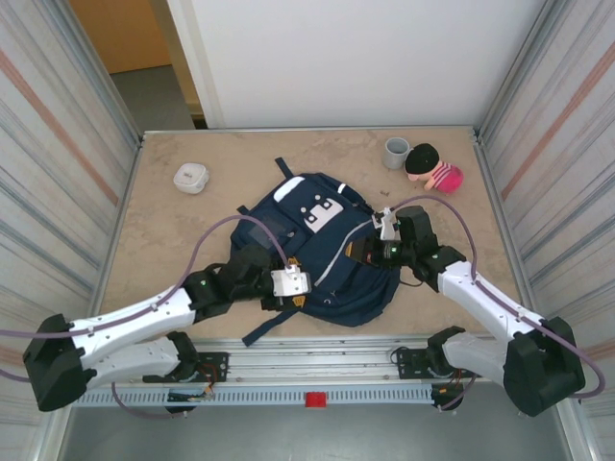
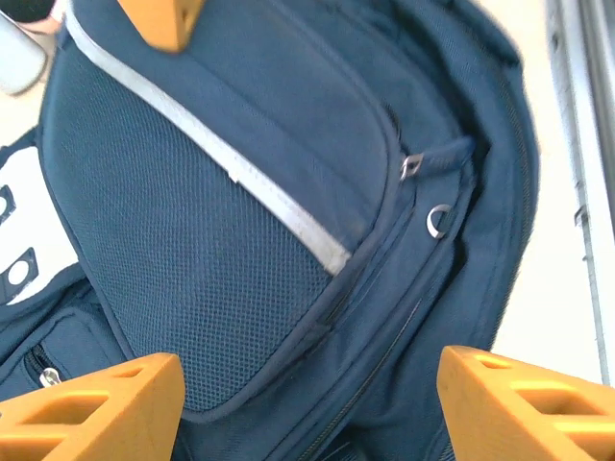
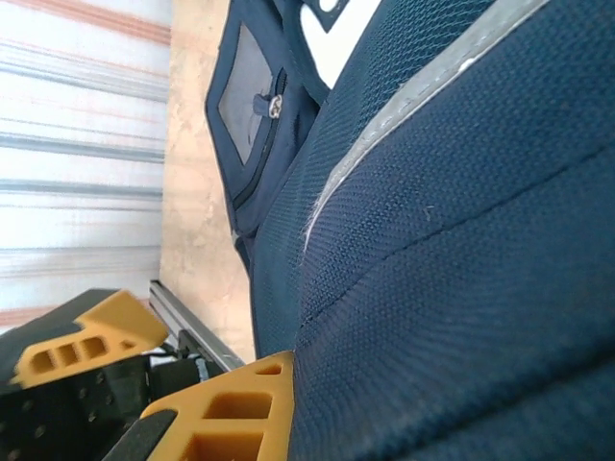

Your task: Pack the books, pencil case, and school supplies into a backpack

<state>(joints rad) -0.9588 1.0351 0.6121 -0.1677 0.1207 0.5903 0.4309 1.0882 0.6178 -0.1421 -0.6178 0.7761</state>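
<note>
The backpack (image 1: pixel 336 279) lies flat at the middle of the frame, its fabric hiding whatever is inside. The inside of the grey cup (image 1: pixel 396 153) at upper right is too small to make out. The left gripper (image 2: pixel 307 413) hangs over the bag's mesh panel with fingers spread wide, and the right gripper (image 3: pixel 159 379) is pressed together at the bag's right edge, though I cannot tell whether it pinches fabric

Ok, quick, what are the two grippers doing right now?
Left gripper: open, holding nothing, over the backpack.
Right gripper: closed on the backpack's fabric.
</note>
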